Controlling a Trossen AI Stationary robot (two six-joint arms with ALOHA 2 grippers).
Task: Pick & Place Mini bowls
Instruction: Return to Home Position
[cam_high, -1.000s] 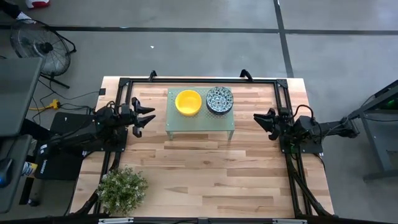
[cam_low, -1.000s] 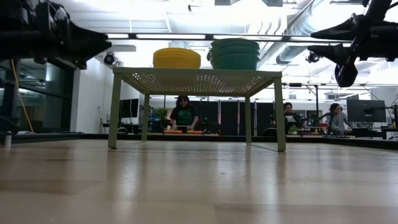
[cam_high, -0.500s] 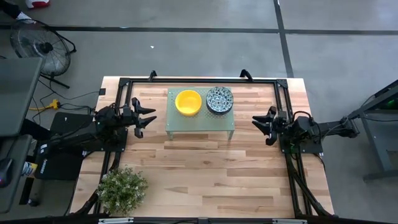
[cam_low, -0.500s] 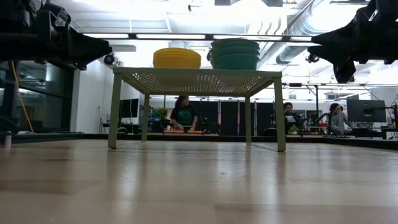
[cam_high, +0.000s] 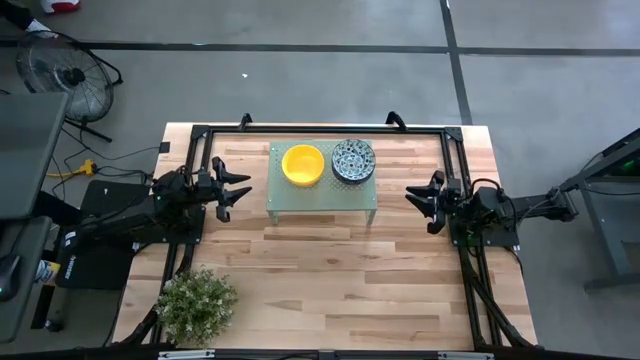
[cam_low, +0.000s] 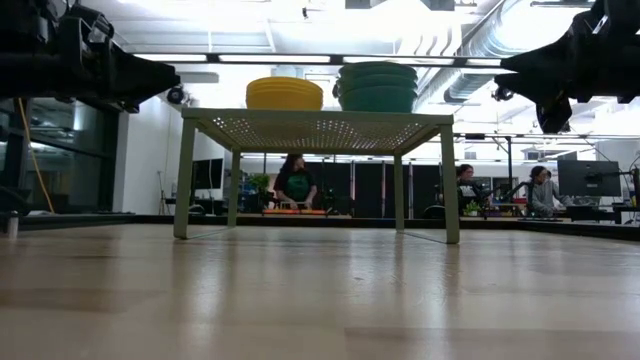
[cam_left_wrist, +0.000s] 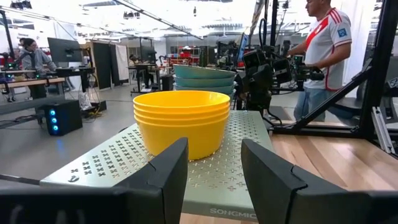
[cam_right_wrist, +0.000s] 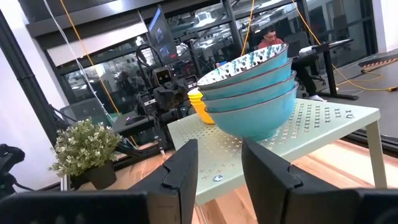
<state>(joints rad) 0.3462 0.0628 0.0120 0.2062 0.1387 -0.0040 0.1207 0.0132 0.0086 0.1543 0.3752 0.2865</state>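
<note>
Two stacks of mini bowls stand side by side on their bases on a pale green perforated stand (cam_high: 320, 198) at the table's far middle. The left stack is plain yellow (cam_high: 302, 164) (cam_left_wrist: 181, 121). The right stack is white with a blue-green pattern inside and teal outside (cam_high: 353, 160) (cam_right_wrist: 252, 93). My left gripper (cam_high: 240, 192) (cam_left_wrist: 214, 180) hovers open, level, left of the stand, pointing at the yellow stack. My right gripper (cam_high: 418, 205) (cam_right_wrist: 221, 171) hovers open right of the stand, pointing at the patterned stack. Neither holds anything.
A leafy potted plant (cam_high: 197, 303) stands at the table's near left corner. A black frame (cam_high: 320, 130) runs along the table's far and side edges. Bare wood lies in front of the stand (cam_high: 330, 270). People work in the room beyond (cam_low: 297, 185).
My right gripper has rolled about its own pointing line while staying in place. The bowls and the stand have not moved.
</note>
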